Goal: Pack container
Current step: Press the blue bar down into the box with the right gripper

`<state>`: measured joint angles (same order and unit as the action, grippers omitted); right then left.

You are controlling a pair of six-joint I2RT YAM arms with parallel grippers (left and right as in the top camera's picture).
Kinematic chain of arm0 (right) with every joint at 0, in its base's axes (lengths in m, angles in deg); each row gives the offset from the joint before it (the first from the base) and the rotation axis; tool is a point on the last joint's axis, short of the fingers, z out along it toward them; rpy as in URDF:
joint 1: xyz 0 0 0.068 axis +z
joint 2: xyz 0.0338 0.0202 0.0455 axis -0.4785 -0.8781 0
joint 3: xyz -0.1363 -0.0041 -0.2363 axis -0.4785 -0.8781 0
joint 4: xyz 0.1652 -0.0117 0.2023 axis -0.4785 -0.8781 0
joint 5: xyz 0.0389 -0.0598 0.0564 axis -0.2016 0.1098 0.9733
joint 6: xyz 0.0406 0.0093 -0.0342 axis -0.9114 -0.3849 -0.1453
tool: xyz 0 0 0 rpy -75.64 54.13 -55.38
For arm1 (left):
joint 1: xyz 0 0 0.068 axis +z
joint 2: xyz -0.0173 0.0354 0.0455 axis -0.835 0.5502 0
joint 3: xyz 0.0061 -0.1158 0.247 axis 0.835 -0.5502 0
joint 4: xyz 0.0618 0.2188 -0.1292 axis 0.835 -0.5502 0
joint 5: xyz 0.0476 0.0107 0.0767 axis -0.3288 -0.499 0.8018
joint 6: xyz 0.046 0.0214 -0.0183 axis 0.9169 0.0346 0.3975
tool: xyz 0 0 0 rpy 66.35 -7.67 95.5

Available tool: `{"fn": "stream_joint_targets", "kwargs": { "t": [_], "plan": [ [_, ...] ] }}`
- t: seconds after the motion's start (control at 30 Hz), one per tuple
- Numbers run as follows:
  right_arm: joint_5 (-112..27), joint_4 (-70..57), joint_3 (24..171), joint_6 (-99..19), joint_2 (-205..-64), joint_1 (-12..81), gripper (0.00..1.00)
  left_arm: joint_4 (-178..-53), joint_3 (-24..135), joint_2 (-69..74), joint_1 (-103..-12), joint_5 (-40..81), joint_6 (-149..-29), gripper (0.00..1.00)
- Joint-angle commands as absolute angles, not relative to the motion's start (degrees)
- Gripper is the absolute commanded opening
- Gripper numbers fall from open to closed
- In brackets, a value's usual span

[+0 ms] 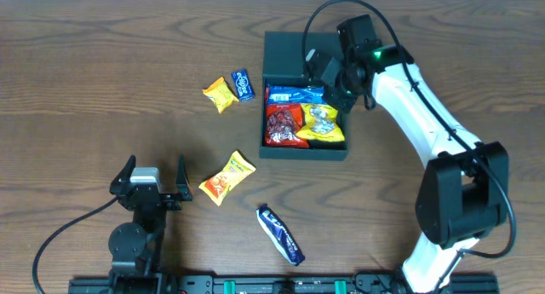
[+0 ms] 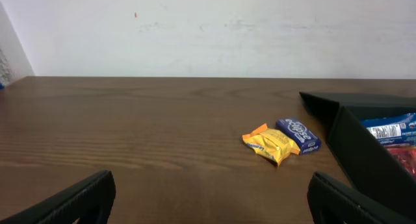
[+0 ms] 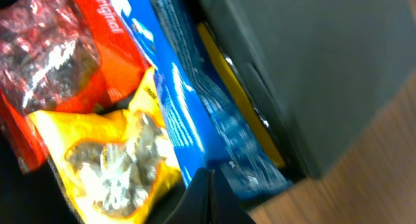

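Resting lower left, the black left gripper [image 1: 156, 164] gapes wide, empty. Four loose foil snack packets [image 1: 226, 176] lie mid-table. Rightward, the dark teal square container [image 1: 302, 151] sits open; the closed, empty right gripper [image 3: 209, 188] should probably tamp its blue wrapper [image 3: 195, 107] gently.

Right gripper [image 1: 322, 71] hangs over the open container [image 1: 302, 152].

A: Where's the left gripper [image 1: 155, 168]?
B: Near edge, left side, pointing forward, jaws spread wide.
A: And the right gripper [image 3: 209, 185]?
B: Fingers pressed tight together. The right arm [image 1: 417, 106] stretches far forward, wrist angled down.
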<state>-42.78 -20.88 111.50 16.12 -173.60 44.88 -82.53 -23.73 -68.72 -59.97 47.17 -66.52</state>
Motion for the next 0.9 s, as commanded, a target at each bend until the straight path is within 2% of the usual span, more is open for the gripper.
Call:
{"fn": "stream_joint_targets", "kwargs": {
  "t": [0.0, 0.37, 0.87],
  "plan": [
    [-37.86, -19.31, 109.82, 15.72, -173.36, 44.73, 0.01, -85.72, -24.45, -69.03, -59.64, 47.63, -67.11, 0.95],
    [-43.28, -17.89, 108.64, 18.3, -175.68, 44.31, 0.02, -85.72, -24.45, -69.03, -59.64, 47.63, -67.11, 0.95],
    [-43.41, -17.28, 108.64, 18.21, -176.64, 44.94, 0.01, -85.72, -24.45, -69.03, -59.64, 47.63, -67.11, 0.95]
  ]
}}
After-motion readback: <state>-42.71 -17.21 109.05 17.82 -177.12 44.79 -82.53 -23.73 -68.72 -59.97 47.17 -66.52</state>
